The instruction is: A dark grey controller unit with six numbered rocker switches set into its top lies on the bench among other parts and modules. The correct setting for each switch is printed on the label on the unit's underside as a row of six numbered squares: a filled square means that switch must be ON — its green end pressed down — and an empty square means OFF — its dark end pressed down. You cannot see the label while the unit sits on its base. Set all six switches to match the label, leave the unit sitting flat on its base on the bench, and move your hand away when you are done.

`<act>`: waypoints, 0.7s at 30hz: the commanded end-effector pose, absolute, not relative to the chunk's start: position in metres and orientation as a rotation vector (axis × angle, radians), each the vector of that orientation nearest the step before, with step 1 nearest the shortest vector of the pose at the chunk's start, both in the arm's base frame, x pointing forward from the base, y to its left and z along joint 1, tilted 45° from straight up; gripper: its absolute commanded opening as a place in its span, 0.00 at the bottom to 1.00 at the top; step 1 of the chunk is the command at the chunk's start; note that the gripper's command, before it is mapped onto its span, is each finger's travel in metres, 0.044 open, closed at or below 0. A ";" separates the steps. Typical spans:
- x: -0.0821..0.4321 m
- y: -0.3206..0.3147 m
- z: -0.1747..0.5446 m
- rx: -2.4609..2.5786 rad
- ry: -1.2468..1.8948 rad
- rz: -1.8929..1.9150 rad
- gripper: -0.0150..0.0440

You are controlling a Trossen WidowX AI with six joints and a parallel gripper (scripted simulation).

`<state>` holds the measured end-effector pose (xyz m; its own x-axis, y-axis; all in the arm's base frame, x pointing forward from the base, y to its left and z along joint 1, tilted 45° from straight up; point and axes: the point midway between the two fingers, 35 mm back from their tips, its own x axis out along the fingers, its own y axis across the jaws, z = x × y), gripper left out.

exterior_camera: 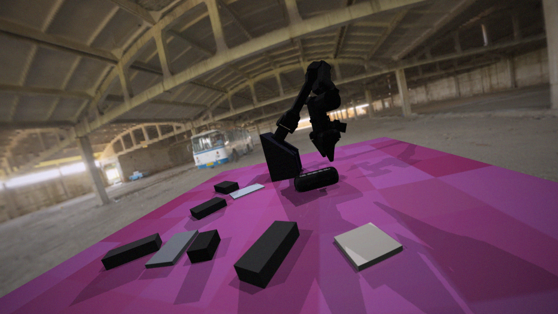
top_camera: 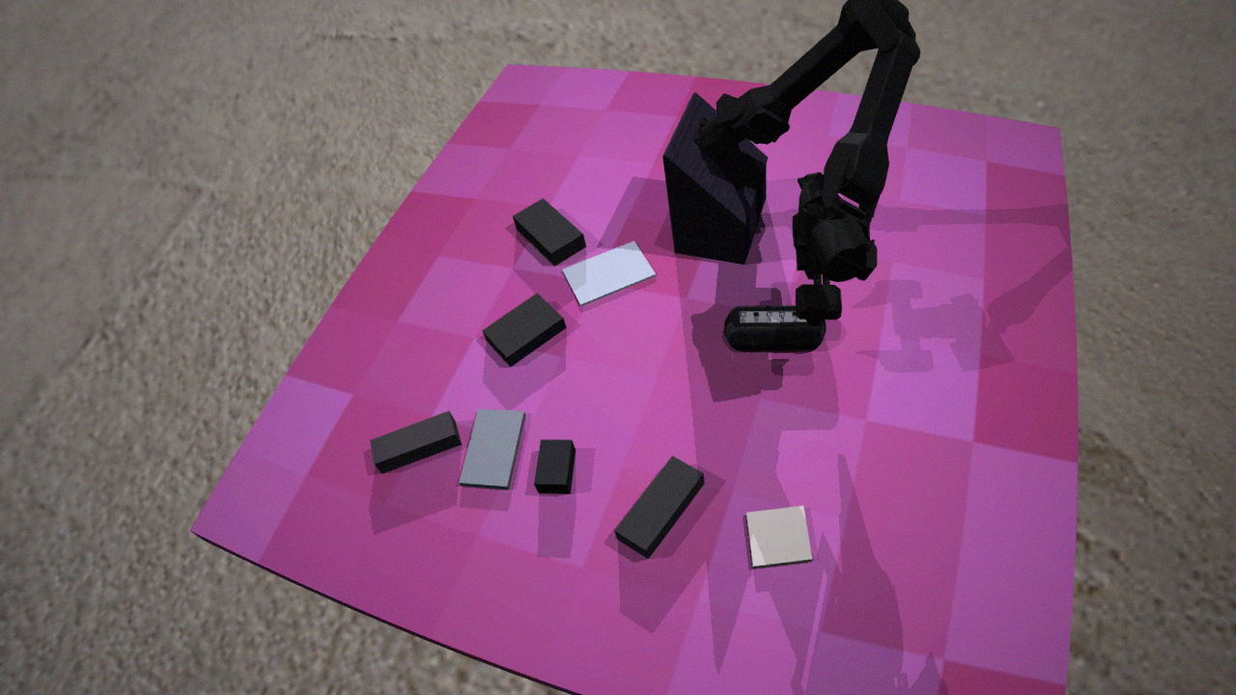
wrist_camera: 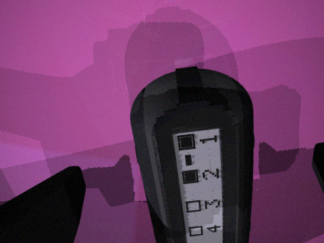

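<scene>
The dark controller unit [top_camera: 765,339] [exterior_camera: 316,181] [wrist_camera: 236,189] lies on the pink bench with its white label [top_camera: 760,317] [wrist_camera: 212,189] facing up. In the wrist view, squares 1 and 2 are filled, with a small black mark between them. Squares 3 and 4 are empty. Squares 5 and 6 are outside that view. The rocker switches are hidden. My gripper [top_camera: 817,304] [exterior_camera: 327,157] [wrist_camera: 202,168] is open and empty. It is above the unit's number 1 end, with one finger on each side of the unit in the wrist view.
The arm's wedge-shaped base [top_camera: 713,207] [exterior_camera: 279,162] stands behind the unit. Several dark blocks, including a long one [top_camera: 659,505] [exterior_camera: 267,254], lie to the left and front. A pale plate [top_camera: 609,272], a grey plate [top_camera: 492,447] and a cream square [top_camera: 778,536] [exterior_camera: 368,244] lie among them.
</scene>
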<state>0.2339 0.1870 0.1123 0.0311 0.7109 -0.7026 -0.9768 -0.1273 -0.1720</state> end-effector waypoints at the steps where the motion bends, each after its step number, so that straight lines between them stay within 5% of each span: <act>1: 0.234 0.187 0.112 -0.814 0.419 1.537 1.00; 21: 0.235 0.205 0.095 -0.792 0.427 1.542 1.00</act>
